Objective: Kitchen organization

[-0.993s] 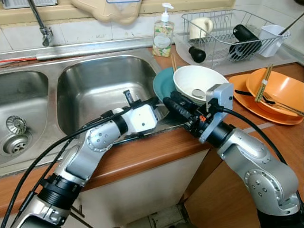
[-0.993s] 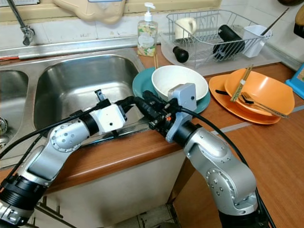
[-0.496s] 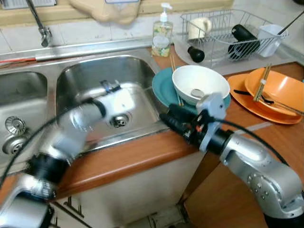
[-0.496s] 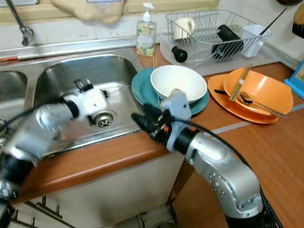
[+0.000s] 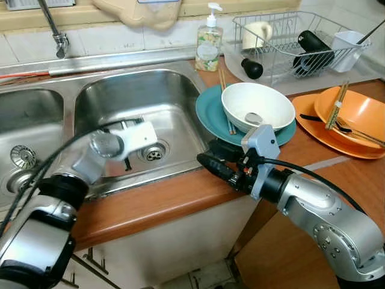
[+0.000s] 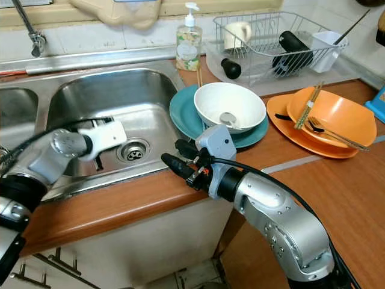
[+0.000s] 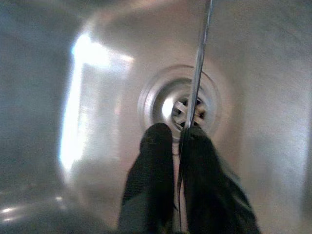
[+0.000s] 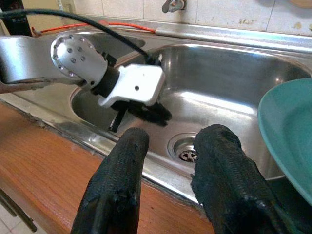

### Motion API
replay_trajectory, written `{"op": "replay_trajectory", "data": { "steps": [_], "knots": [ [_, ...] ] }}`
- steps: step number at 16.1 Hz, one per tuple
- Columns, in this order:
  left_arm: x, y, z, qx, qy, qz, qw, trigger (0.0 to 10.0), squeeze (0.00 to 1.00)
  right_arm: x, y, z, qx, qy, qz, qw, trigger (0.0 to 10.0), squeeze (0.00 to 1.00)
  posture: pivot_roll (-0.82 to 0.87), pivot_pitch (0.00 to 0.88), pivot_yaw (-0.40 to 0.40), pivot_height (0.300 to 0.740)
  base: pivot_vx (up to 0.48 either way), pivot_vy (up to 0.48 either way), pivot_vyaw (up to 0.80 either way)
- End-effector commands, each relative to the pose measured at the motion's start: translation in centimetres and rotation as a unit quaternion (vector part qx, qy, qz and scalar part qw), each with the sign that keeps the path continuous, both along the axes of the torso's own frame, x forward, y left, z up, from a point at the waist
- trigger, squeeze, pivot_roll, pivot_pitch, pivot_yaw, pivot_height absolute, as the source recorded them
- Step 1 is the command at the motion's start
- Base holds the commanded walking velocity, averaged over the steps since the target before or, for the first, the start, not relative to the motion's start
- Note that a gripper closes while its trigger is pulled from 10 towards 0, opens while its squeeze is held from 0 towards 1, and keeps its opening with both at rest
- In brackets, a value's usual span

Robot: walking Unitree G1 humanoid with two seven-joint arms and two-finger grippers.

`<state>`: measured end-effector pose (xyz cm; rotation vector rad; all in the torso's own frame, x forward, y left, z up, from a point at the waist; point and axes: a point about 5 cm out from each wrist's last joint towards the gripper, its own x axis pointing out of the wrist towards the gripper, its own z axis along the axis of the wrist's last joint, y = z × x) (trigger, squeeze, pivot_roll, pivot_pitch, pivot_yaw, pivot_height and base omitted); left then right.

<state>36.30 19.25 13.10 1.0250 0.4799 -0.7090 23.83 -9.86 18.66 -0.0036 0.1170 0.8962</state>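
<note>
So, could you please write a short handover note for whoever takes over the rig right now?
Left claw: shut on a thin metal utensil, low in the sink basin above the drain; what kind of utensil, I cannot tell.
Right claw: open, holding nothing, over the counter edge beside the teal plate.
Things: white bowl with spoon sits on that plate; orange dishes with cutlery are on the counter.
Done: one utensil brought to the sink.
Left, probably: release it, then move the bowl, plate and orange dishes.
</note>
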Motion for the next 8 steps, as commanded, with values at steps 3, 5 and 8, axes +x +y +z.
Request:
{"op": "replay_trajectory", "data": {
  "steps": [3, 5, 8],
  "knots": [
    [0.3, -0.4, 0.3, -0.002, 0.014, -0.012, 1.0, 10.0, 1.0, -0.4, -0.1, 0.1, -0.012, -0.004, -0.002, 1.0, 10.0, 0.0, -0.16, 0.0, 0.025, 0.74, 0.0, 0.0, 0.0],
    [0.1, -0.2, 0.1, -0.006, 0.018, -0.011, 1.0, 10.0, 1.0, -0.3, -0.2, 0.2, -0.004, -0.008, -0.009, 1.0, 10.0, 0.0, -0.16, 0.0, 0.019, 0.74, 0.0, 0.0, 0.0],
    [-0.2, -0.1, 0.7, -0.07, -0.03, 0.017, 0.997, 10.0, 1.0, 0.2, -1.0, 1.1, 0.037, -0.051, -0.083, 0.995, 10.0, 1.0, -0.16, 0.0, 0.021, 0.74, 0.0, 0.0, 0.0]
  ]
}}
